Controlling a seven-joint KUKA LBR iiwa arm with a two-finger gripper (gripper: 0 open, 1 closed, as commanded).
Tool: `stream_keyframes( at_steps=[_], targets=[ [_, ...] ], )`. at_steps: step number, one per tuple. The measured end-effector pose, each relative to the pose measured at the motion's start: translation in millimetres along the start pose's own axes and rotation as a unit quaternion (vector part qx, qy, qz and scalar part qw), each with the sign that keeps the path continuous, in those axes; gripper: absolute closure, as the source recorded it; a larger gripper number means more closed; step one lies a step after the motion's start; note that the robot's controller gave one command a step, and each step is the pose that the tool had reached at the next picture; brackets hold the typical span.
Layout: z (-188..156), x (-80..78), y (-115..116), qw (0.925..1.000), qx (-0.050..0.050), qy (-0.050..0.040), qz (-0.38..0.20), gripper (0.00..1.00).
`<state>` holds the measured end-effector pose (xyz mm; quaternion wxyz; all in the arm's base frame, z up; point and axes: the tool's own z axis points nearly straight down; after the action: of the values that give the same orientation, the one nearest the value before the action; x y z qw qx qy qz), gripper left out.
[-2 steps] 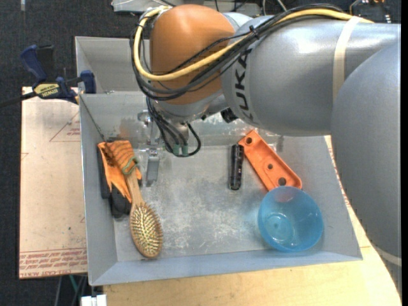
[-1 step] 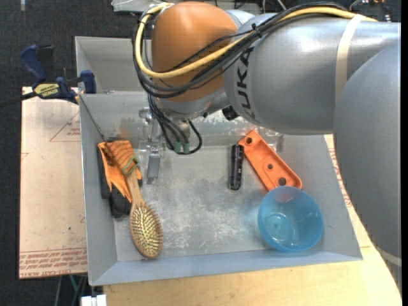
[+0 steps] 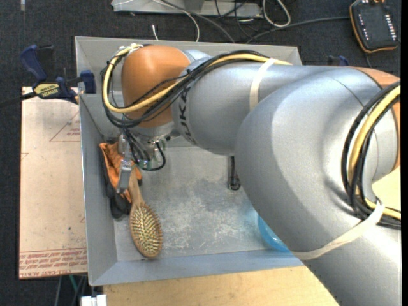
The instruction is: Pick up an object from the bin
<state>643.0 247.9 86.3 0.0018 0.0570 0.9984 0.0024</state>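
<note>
Gripper is hanging low at the left side of the grey bin, under the arm's orange wrist cover and looping cables, which are crowding it; whether it is wide or narrow cannot be told. It is sitting right over the far end of a wooden hairbrush, whose handle is running up beneath it while the oval bristled head is lying towards the near wall. An orange crumpled thing and a black thing are lying against the left wall, both partly covered. A blue thing is peeking from under the arm at the near right, mostly hidden. A dark upright piece is standing mid-bin, its top cut off by the arm.
</note>
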Motion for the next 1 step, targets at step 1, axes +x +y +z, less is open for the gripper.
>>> stream_keyframes(
  at_steps=[1],
  targets=[
    [-76.1,-6.4,-7.3,0.9994,-0.003,-0.0072,0.033,0.0]
  ],
)
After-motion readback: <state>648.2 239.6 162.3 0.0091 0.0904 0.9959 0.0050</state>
